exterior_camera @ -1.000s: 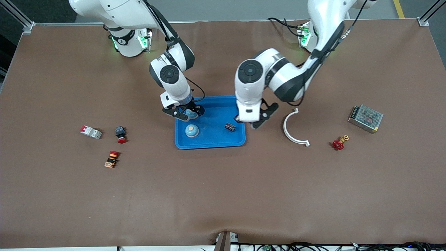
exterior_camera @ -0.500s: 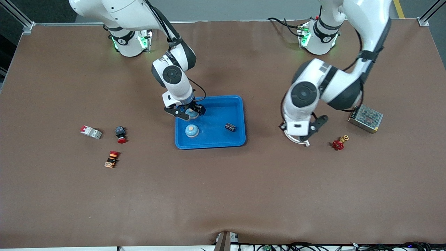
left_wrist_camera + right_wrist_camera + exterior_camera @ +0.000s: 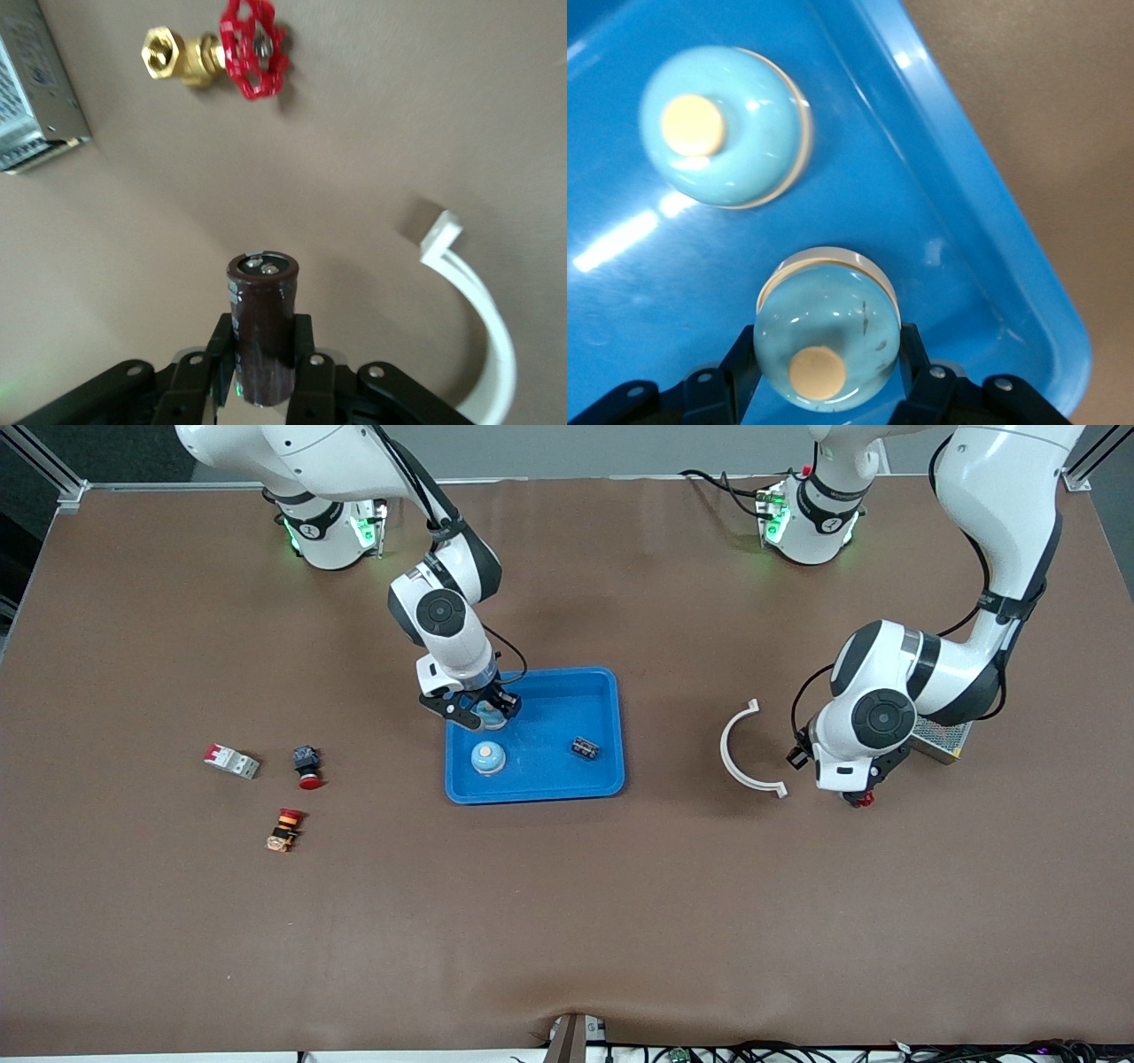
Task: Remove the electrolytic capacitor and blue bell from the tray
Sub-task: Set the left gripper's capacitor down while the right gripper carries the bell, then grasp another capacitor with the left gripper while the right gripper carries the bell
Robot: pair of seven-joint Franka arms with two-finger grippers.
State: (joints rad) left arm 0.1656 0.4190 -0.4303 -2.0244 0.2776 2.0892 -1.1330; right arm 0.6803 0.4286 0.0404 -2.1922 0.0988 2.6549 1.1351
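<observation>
My right gripper (image 3: 483,713) hangs low over the blue tray (image 3: 617,731), shut on a light blue bell (image 3: 827,336) with a tan button. A second bell (image 3: 488,757) rests in the tray nearer the front camera, and a small dark capacitor (image 3: 585,747) lies in the tray toward the left arm's end. My left gripper (image 3: 263,354) is shut on a dark brown capacitor (image 3: 262,328), held upright over bare table beside a red-handled brass valve (image 3: 252,49). In the front view the left wrist (image 3: 864,748) hides this gripper.
A white curved bracket (image 3: 742,757) lies between the tray and the left hand. A metal mesh box (image 3: 35,106) sits beside the valve. Toward the right arm's end lie a red-and-white breaker (image 3: 232,761) and two push buttons (image 3: 307,767), (image 3: 285,829).
The left arm swung from the tray's edge past the white bracket to the valve, carrying its capacitor. The right gripper closed on the bell and barely moved.
</observation>
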